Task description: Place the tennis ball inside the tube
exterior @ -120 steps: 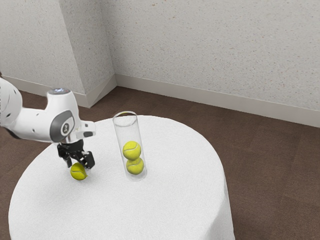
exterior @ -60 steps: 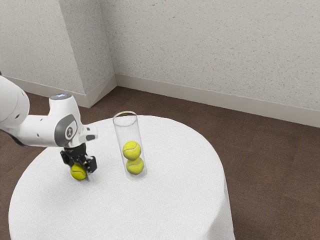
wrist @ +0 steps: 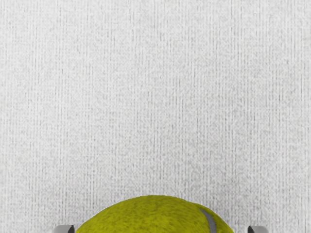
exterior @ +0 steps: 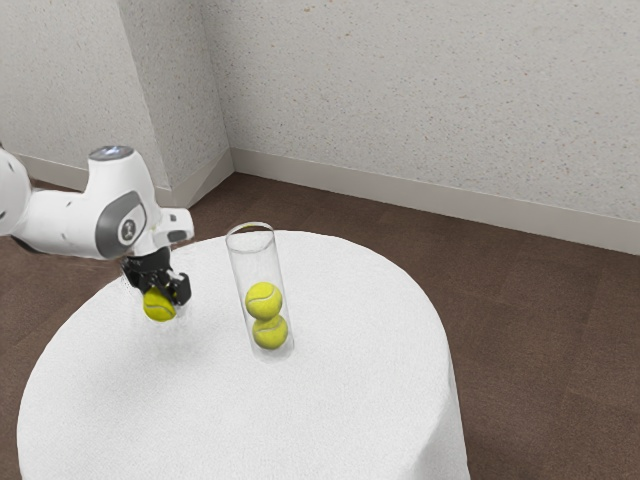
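Exterior angled down, wrist close, tabletop (exterior: 350, 400) shared

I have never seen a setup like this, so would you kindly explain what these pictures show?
This is a simulated scene with one white robot arm, which ends in a black two-finger gripper. The exterior view is taken from beside the arm, looking down on a round table covered with a white cloth. The wrist view comes from a camera on the arm's hand, looking down at that cloth.

On the table stands a clear tube, open at the top, with two tennis balls inside, an upper one and a lower one. The gripper holds a third tennis ball between its fingers, seemingly clear of the cloth. In the wrist view, it is the large yellow-green curve.
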Controlling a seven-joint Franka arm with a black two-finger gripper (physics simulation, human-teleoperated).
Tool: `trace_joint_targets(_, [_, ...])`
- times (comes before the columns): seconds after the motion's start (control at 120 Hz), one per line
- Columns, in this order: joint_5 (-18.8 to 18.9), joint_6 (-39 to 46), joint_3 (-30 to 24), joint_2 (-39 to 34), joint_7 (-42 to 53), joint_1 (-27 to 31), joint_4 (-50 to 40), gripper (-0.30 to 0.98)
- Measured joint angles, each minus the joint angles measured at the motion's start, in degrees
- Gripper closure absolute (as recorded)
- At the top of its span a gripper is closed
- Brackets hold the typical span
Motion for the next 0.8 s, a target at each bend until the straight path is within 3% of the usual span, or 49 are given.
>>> trace_joint_targets(0.342, [15.2,-14.5,-2.0,-3.9,-4.9,-1.3,19.5,0.35])
trace_joint_targets(0.8, [23.8,-20.2,-16.4,2.0,-8.0,1.3,33.5,0.35])
